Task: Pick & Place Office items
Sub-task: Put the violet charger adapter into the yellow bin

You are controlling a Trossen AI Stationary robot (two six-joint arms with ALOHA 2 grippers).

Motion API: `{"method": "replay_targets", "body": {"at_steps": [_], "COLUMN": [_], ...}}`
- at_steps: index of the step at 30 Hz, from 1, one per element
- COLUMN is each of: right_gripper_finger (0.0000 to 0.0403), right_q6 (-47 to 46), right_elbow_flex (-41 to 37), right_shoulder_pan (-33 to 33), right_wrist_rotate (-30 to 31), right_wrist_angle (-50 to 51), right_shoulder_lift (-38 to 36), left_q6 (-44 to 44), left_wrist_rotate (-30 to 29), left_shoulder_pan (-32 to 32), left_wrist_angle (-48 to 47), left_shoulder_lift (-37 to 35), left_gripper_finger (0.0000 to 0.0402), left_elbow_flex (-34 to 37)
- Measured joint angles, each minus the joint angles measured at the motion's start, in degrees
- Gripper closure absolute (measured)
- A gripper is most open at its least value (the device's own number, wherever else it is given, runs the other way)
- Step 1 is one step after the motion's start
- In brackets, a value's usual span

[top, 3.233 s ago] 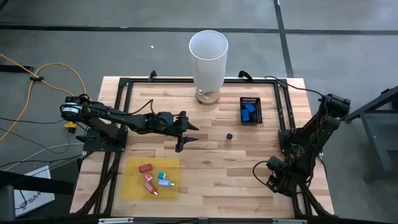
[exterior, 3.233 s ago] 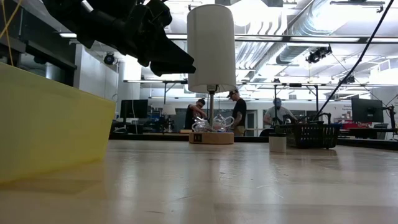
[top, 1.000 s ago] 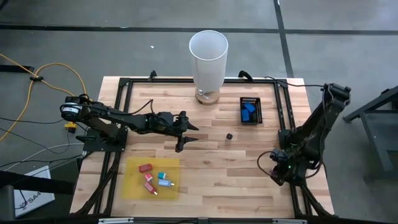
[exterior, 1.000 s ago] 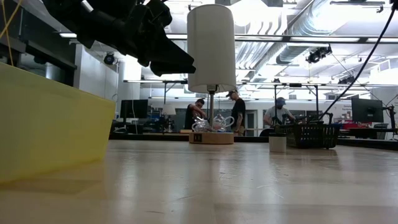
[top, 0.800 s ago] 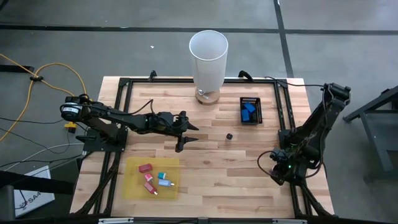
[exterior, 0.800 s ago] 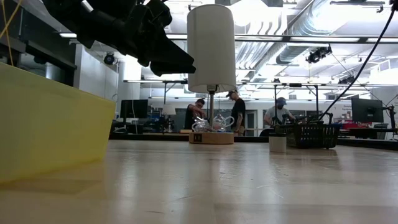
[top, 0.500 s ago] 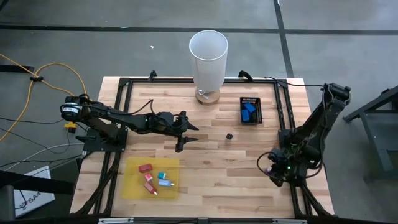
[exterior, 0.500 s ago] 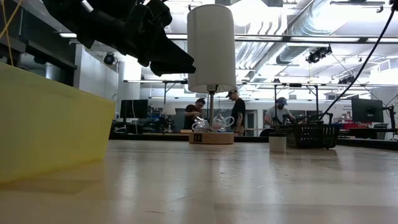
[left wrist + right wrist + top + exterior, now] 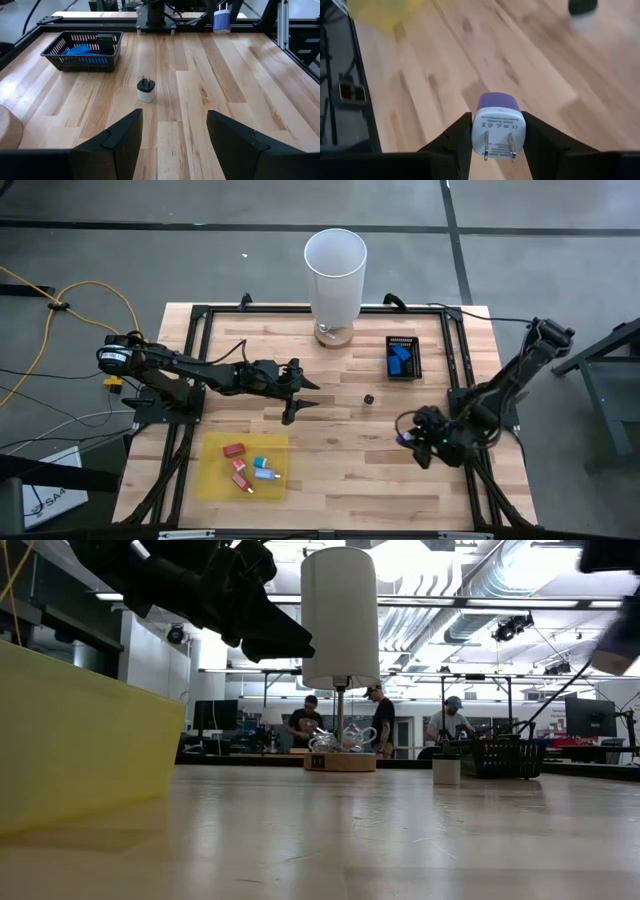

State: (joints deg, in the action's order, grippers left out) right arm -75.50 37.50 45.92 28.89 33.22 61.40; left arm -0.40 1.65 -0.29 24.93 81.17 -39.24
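1. Right tool (image 9: 497, 145) grips a plug (image 9: 498, 122) between its fingers, above the surface (image 9: 330, 430).
2. Left tool (image 9: 303, 401), open and empty, faces another plug (image 9: 146, 89).
3. Blue items (image 9: 400, 358) sit in the basket (image 9: 415, 373); several remain on the yellow sheet (image 9: 212, 480).

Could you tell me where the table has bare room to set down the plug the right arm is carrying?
The right gripper is shut on the purple-topped plug. Bare wood lies between the yellow sheet and that gripper, and between the left gripper and the small white plug. It is crowded on the sheet and in the black basket.
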Motion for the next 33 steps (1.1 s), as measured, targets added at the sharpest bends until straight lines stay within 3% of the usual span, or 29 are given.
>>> {"method": "replay_targets", "body": {"at_steps": [7,18,33], "right_gripper_finger": [0.0268,0.0268,0.0268], "right_q6": [15.07,44.37,58.56], "right_elbow_flex": [0.00,0.00,-0.02], "right_shoulder_pan": [-9.41,-18.90,-28.68], "right_wrist_rotate": [-0.05,4.34,-2.17], "right_wrist_angle": [-14.93,-40.47,-71.21], "right_shoulder_lift": [4.70,13.66,27.63], "left_q6": [0.00,0.00,0.00], "left_wrist_rotate": [0.01,0.02,0.02], "left_shoulder_pan": [0.00,0.00,0.00], "left_wrist_angle": [0.01,0.00,0.00], "left_shoulder_lift": [0.00,0.00,0.00], "left_gripper_finger": [0.0186,0.0186,0.0186], "left_elbow_flex": [0.00,0.00,-0.02]}}
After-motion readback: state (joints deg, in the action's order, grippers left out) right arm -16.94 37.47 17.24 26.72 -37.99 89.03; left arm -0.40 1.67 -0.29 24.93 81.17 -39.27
